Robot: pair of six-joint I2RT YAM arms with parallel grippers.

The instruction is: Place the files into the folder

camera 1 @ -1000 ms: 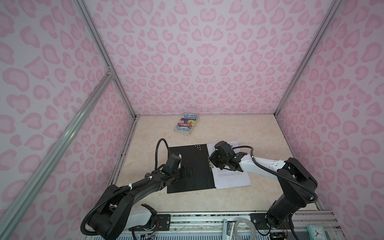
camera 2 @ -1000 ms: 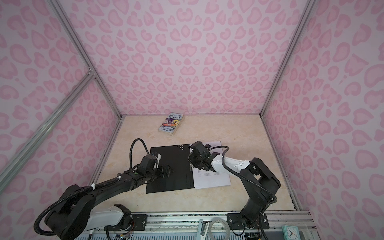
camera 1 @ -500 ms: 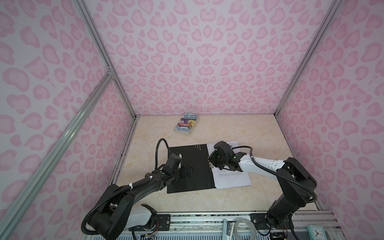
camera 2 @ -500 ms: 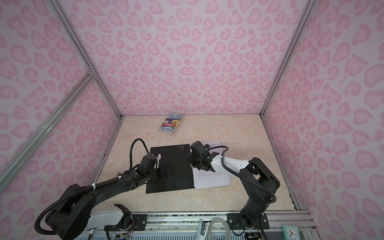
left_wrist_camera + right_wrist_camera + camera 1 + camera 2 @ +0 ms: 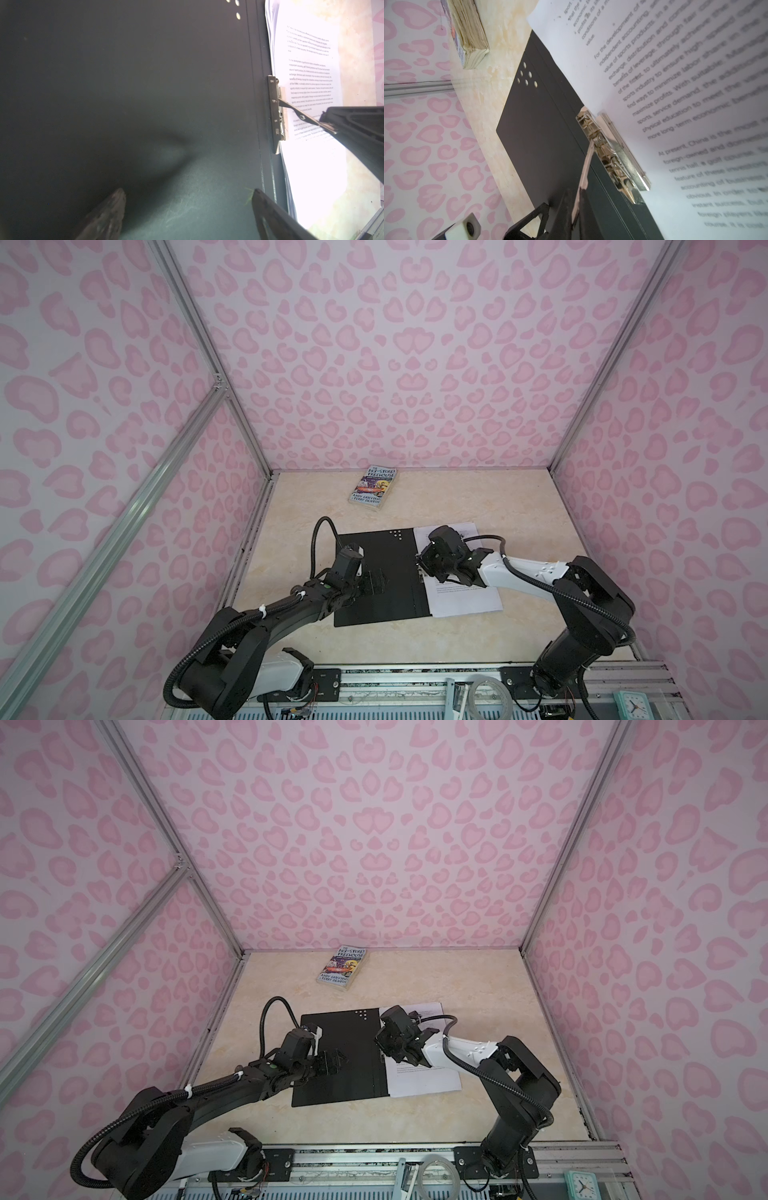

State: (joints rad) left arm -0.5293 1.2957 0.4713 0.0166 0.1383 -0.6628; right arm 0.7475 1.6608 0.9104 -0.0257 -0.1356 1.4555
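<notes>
Folder [image 5: 390, 547] lies open and flat on the tabletop [image 5: 478, 639], black inside facing up. Its spine, the long axis, runs from the near edge toward the far wall. The left leaf is bare. The right leaf is covered by the files [image 5: 465, 601], a squared stack of printed white sheets whose spine-side edge sits at the spine clip [image 5: 612, 153]. The clip's pressure bar appears to lie over that edge. Whether it bears down on the sheets cannot be told.

A paperback book [image 5: 372, 490] lies well apart at the far edge, outside the folder.

Left pincer [image 5: 376, 583] is spread wide, low over the bare left leaf. Contact with the leaf cannot be confirmed.

Right pincer [image 5: 578, 197] reaches from the files' side across the stack to the spine. It is pressed together on the free end of the clip lever [image 5: 586, 162].

Governing relation: the lever stands raised off the spine, pivoted at the clip about midway along it, with its tip between the right pincer's fingers. The right arm is the nearer one to the clip.

Judgement: insertion is nearly complete. The next move probably swings the lever about its pivot to lie flat and lock the sheets. The arc must follow the pivot, or the thin lever may slip out.
</notes>
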